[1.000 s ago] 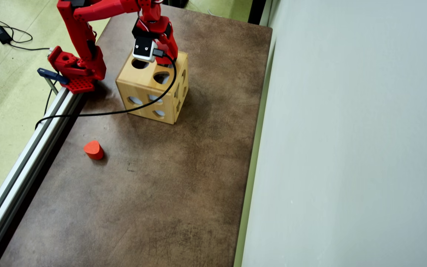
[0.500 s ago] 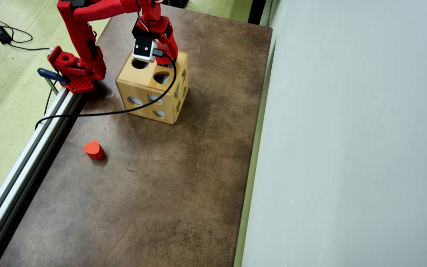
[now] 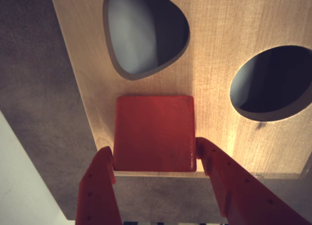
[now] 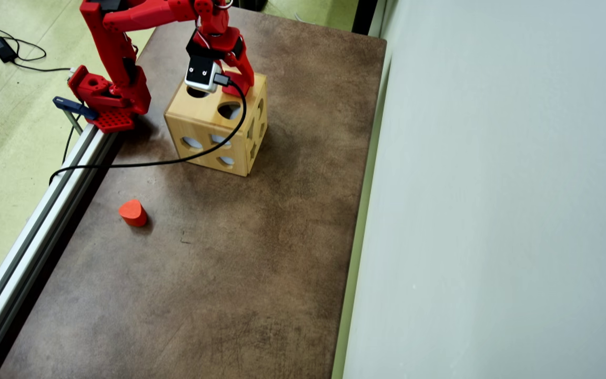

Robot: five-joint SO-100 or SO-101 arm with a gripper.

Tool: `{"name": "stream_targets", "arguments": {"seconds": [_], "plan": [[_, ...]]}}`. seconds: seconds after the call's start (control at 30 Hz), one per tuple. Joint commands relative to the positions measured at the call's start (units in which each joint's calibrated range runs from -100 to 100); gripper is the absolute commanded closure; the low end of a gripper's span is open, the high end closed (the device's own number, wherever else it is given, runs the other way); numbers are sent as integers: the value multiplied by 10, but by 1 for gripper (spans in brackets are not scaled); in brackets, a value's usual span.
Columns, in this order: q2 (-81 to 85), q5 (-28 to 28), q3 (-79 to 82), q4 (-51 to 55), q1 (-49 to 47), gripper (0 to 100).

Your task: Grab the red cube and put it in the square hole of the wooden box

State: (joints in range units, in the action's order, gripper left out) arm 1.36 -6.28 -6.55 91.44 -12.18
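The two red fingers (image 3: 100, 183) stand a cube's width apart with the red cube (image 3: 154, 133) between their tips, one finger against each side of it, but the gripper (image 3: 155, 159) has begun to open and is loosening from the cube. In the wrist view the cube's broad square face looks straight back at the camera, sitting flat against the top of the wooden box (image 3: 219, 30), close to the box's near edge. Whether it is already down in the square hole or only resting over it I cannot tell, since the cube covers that whole patch of wood.

Just past the cube on the same top face is a teardrop-shaped opening (image 3: 146, 32), and off to the right in that view a round opening (image 3: 273, 81); the round one is dark inside, the teardrop one partly pale grey.

In the overhead view the gripper (image 4: 240, 87) hangs over the far side of the box (image 4: 205, 126), with the small white camera (image 4: 201, 75) on the wrist and the red fingers over the cube's place. A black cable (image 4: 166, 160) runs from that camera down across the box's front and off to the left edge of the brown table (image 4: 240, 273). An orange-red rounded block (image 4: 133, 212) lies by itself on the table, well apart from the box, near the metal rail (image 4: 29, 247) along the left side.
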Motion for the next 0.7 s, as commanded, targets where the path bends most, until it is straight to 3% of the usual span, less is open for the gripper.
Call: {"name": "stream_targets", "arguments": {"seconds": [0.0, 0.67], "plan": [[3, -1, -4, 1, -3, 73], [102, 3, -15, 3, 7, 76]]}}
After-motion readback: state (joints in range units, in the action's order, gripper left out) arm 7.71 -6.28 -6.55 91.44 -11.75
